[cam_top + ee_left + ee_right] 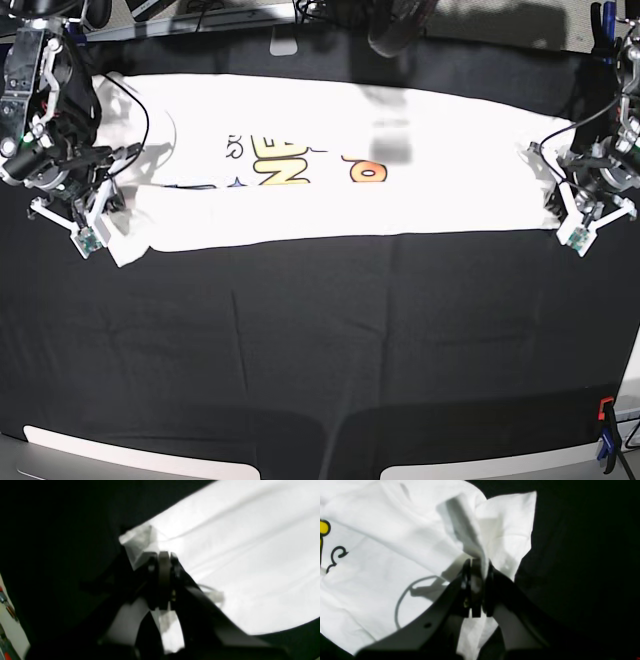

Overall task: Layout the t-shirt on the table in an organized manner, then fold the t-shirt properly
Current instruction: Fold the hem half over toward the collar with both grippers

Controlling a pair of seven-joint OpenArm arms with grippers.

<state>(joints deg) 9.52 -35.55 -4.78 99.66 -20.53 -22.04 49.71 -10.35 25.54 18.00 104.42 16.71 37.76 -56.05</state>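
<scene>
Two black grippers clamp the white printed cotton t-shirt (330, 170) stretched across the matte black cloth table (330, 350): left gripper (163, 555) at 3 o'clock, right gripper (477, 562) at 9 o'clock.

Bare table (320, 340) before the t-shirt (440, 160)

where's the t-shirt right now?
In the base view the t-shirt lies spread print-up across the far half of the table, stretched between the right end effector at image-left and the left end effector at image-right.
</scene>
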